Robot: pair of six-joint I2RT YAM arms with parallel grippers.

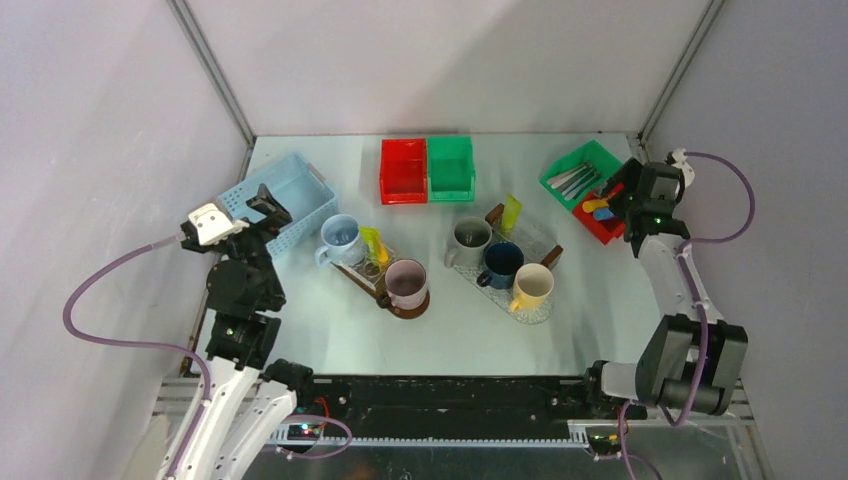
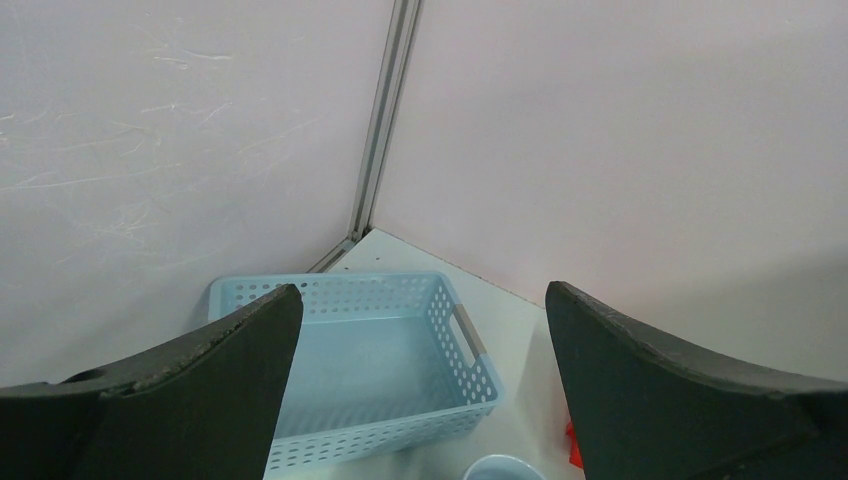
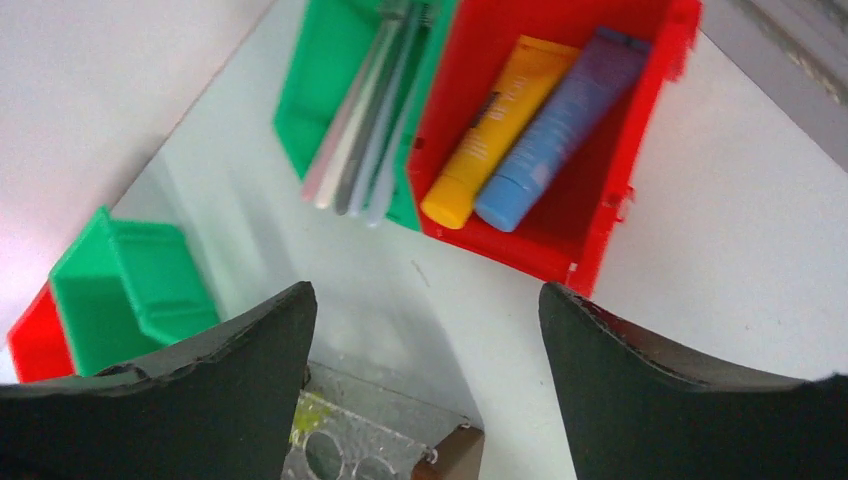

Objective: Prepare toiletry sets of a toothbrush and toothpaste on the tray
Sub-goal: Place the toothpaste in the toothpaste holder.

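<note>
Pale toothbrushes (image 3: 365,130) lie in a green bin (image 1: 580,172) at the back right. An orange tube (image 3: 500,130) and a light blue tube (image 3: 560,125) lie in the red bin (image 3: 600,215) beside it. My right gripper (image 3: 425,292) is open and empty, hovering over the right side of the red bin. A lime green tube (image 1: 511,213) stands at the far end of the right tray (image 1: 537,237). A yellow-green tube (image 1: 374,243) stands on the left tray (image 1: 352,272). My left gripper (image 2: 422,290) is open and empty over the light blue basket (image 2: 370,350).
The left tray carries a light blue mug (image 1: 340,237) and a pink mug (image 1: 406,283). The right tray carries a grey mug (image 1: 470,237), a dark blue mug (image 1: 502,262) and a yellow mug (image 1: 532,286). A red bin (image 1: 403,170) and a green bin (image 1: 451,168) stand at the back centre.
</note>
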